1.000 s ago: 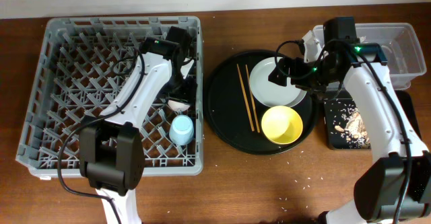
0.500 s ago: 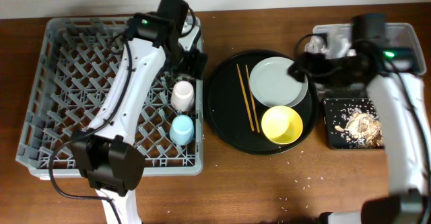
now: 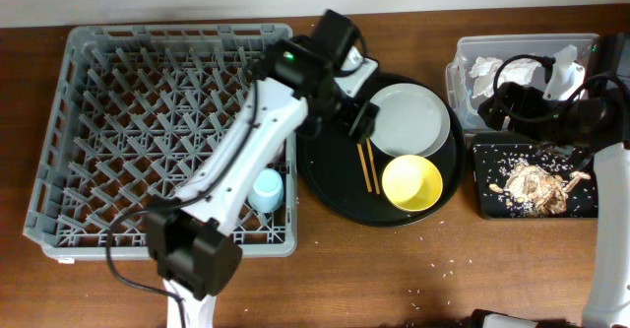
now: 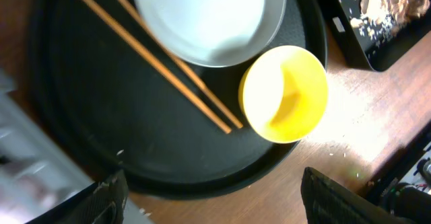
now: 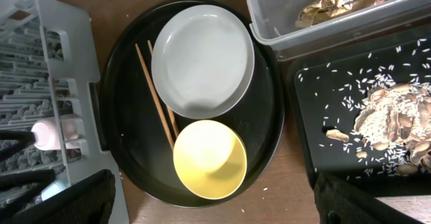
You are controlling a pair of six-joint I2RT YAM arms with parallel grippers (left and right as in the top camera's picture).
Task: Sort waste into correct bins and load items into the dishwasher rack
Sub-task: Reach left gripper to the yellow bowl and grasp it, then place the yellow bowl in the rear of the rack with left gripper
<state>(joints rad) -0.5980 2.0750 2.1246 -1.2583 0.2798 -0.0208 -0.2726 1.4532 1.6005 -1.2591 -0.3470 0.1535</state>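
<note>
Left tool (image 3: 357, 121) over chopsticks (image 3: 368, 168), lengthwise far-to-near

— What did you have under the right wrist?
— You had the round black tray (image 5: 124, 126). On it lay the pale plate (image 5: 202, 59), the yellow bowl (image 5: 209, 158) just beside it, and the chopsticks (image 5: 155, 96) along the left edge of the plate.
— And at the sides?
— On the right of your picture the clear tub (image 5: 269, 22) stood next to the shallow black tray (image 5: 313, 153), which held food scraps (image 5: 397, 126) and scattered rice (image 5: 337, 89). On the left, a pink cup (image 5: 48, 134) sat in the grey rack (image 5: 64, 56).
</note>
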